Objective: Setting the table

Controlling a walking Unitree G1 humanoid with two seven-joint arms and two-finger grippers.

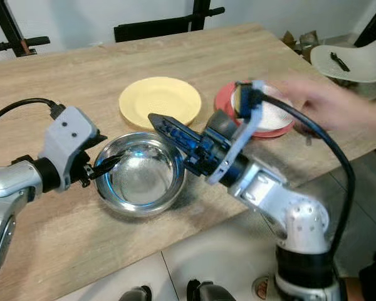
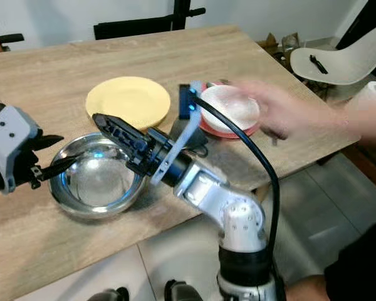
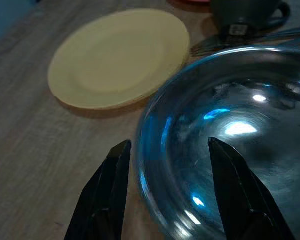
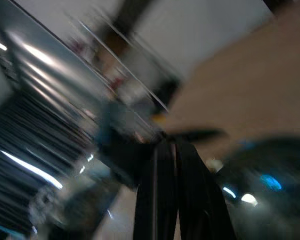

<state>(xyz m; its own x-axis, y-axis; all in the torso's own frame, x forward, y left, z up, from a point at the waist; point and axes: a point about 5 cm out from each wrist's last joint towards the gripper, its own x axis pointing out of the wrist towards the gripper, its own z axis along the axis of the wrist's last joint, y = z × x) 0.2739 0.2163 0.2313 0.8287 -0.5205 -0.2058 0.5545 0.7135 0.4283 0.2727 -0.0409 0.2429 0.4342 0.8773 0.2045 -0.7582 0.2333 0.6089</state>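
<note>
A shiny steel bowl [image 1: 141, 174] stands on the wooden table [image 1: 62, 75] near its front edge. My left gripper [image 3: 165, 150] is open at the bowl's left rim, with one finger [image 3: 115, 175] outside the wall and the other inside. My right gripper [image 1: 155, 119] hovers over the bowl's far right side, pointing left, its fingers [image 4: 172, 165] pressed shut with nothing seen between them. Behind the bowl lies a yellow plate [image 1: 160, 100]. To its right a red plate [image 1: 229, 100] carries a white bowl [image 2: 229, 103], and a person's blurred hand [image 1: 326, 103] is over it.
A dark grey mug [image 3: 245, 15] and a fork [image 3: 225, 45] sit just beyond the steel bowl, between the two plates. A black chair [image 1: 153, 28] stands at the table's far side, a white chair [image 1: 357, 59] off the right end. White tiled floor lies below the front edge.
</note>
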